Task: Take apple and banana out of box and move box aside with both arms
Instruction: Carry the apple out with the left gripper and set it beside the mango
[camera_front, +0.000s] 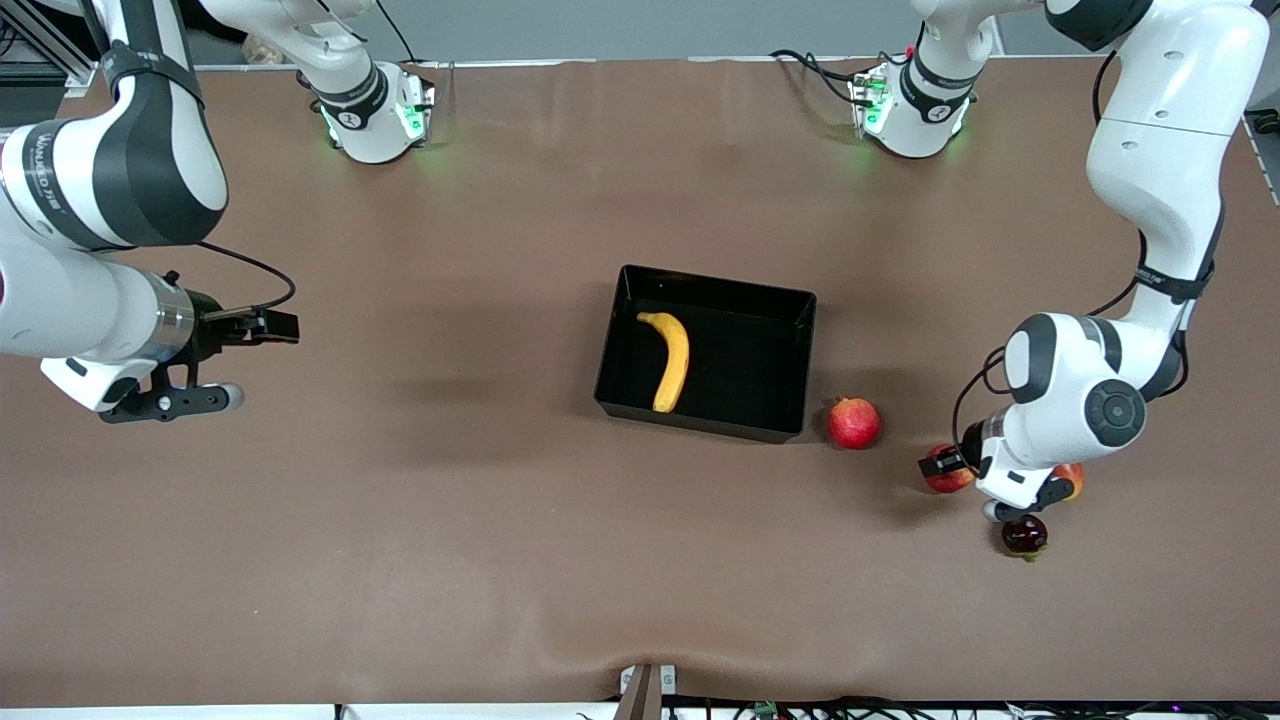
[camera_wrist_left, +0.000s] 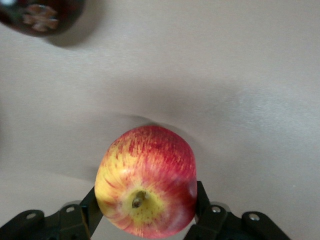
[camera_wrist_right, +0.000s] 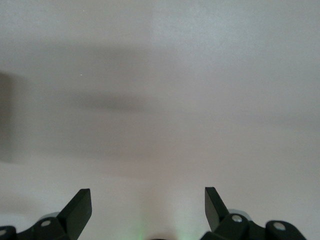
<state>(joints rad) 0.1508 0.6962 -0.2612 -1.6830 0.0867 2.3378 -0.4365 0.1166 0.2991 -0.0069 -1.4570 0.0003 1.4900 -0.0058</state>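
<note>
The left gripper (camera_wrist_left: 145, 222) has the apple (camera_wrist_left: 146, 181) clamped between its jaws, one dark finger pressed to each flank of the fruit and the stem dimple turned up toward the wrist. It hangs low over the worktop (camera_front: 500, 560) at the left arm's end, well away from the box (camera_front: 706, 352), which looks to me like the spot chosen for setting the apple down so the tray can later be shifted freely. Other fruit sits close by the jaws there: a dark, glossy round one (camera_front: 1024, 535) just beside them, and part of a red-orange one (camera_front: 1070, 478) peeking out from under the wrist. A red pomegranate (camera_front: 853, 422) lies just beside the box wall, between tray and jaws.

The banana (camera_front: 670, 360) is still in the box, lying lengthwise toward the side that faces the right arm, so I judge that fruit falls to that arm.

The right gripper (camera_wrist_right: 148, 206) waits over bare worktop at its own end, jaws spread wide with nothing between them.
</note>
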